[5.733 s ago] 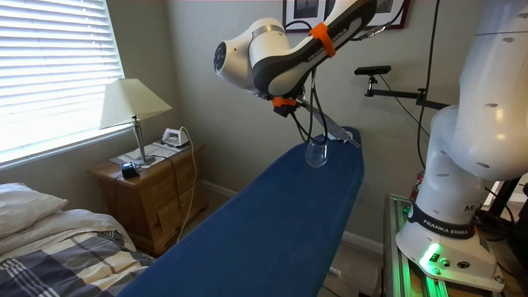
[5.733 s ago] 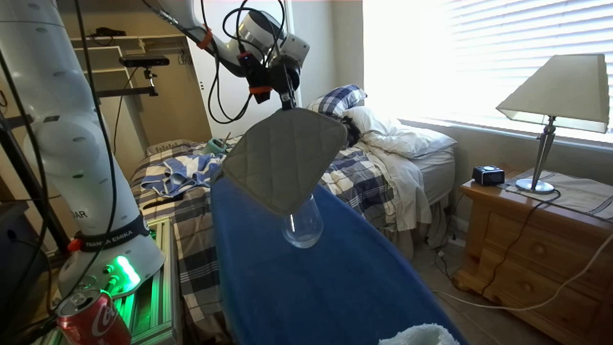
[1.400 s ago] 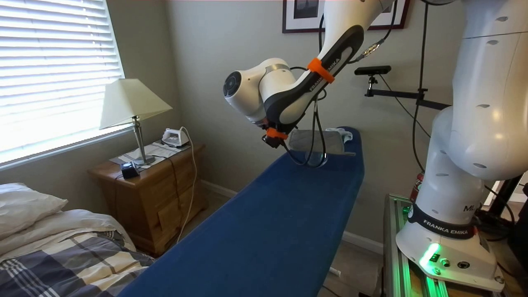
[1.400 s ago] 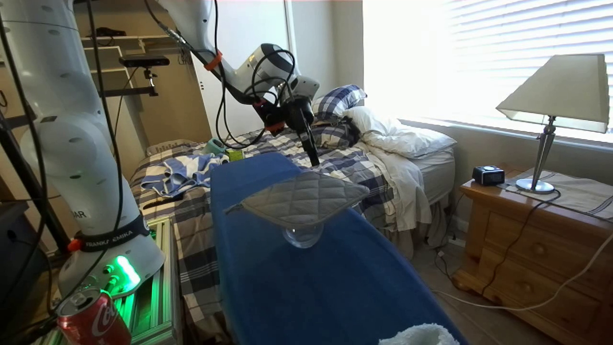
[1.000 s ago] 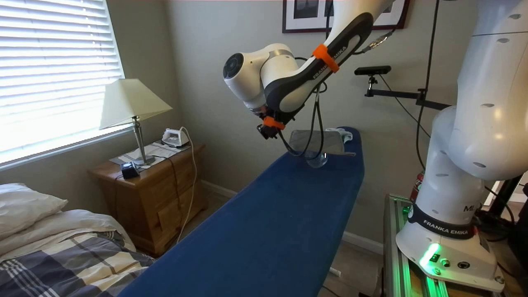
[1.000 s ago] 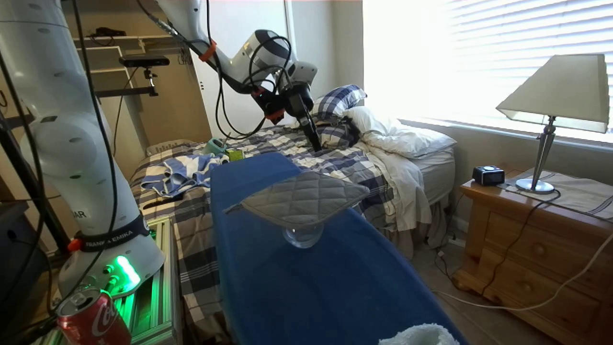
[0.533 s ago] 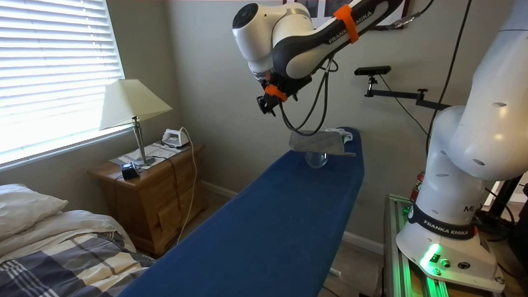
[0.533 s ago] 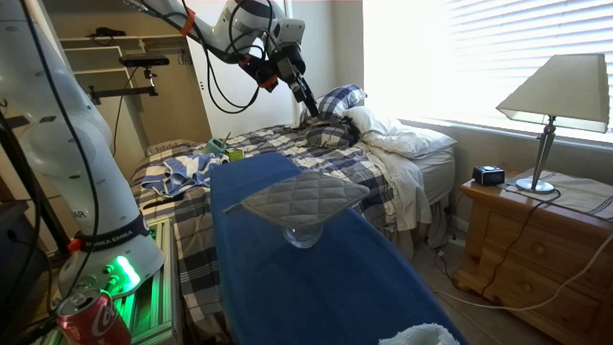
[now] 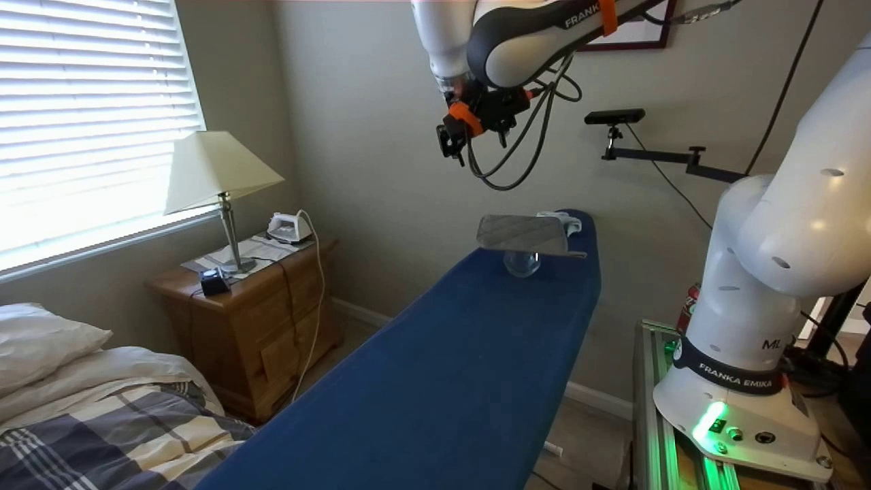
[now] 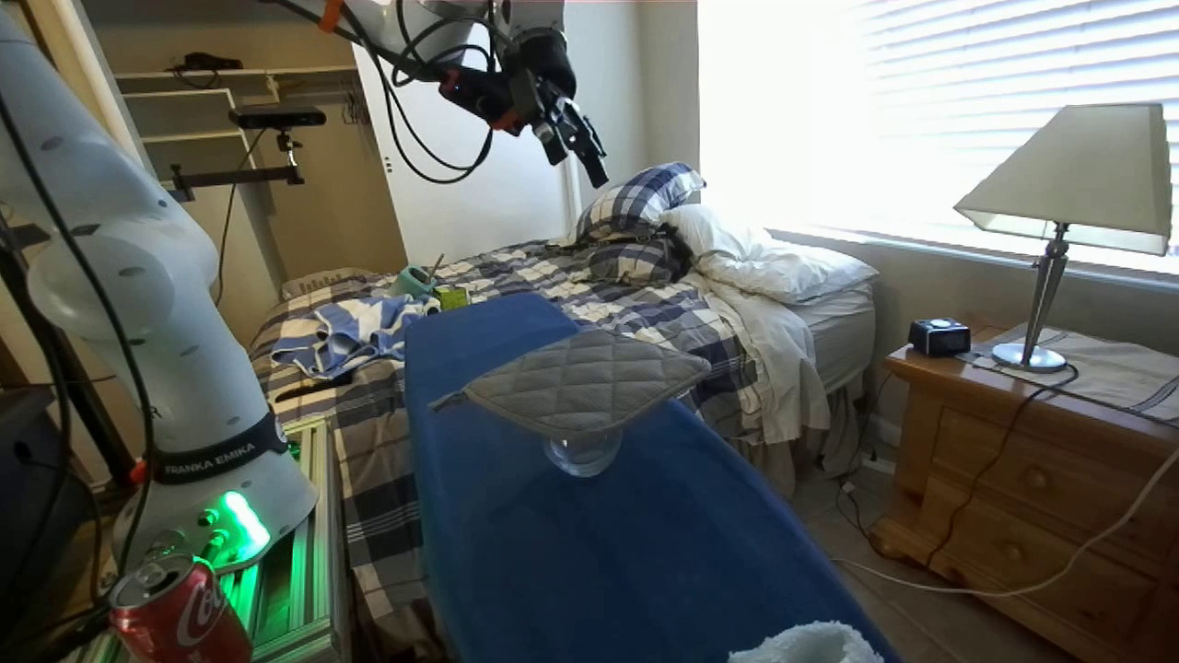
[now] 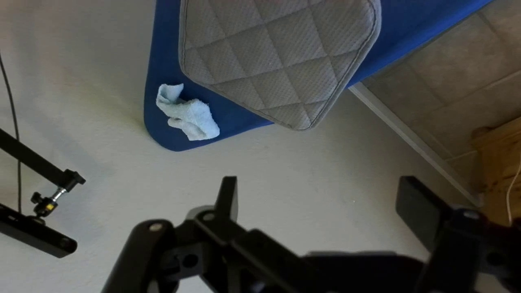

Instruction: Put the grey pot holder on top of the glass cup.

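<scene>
The grey pot holder lies across the top of the glass cup, slightly tilted, its edges overhanging all round. Below the pad only the lower part of the clear cup shows in both exterior views; in the wrist view the pad hides it. My gripper is open, its fingers wide apart with only wall seen between them. In an exterior view the gripper hangs well above the pad, touching nothing.
Cup and pad are on the blue ironing board. A pale crumpled cloth lies near the board's rounded end. A camera on a bracket juts out along the wall. A red soda can stands by the robot's base.
Several seconds ago the pad hung from my gripper over the cup; now it rests on the cup, let go. Over the last second the gripper has risen away while pad and cup stayed still.
</scene>
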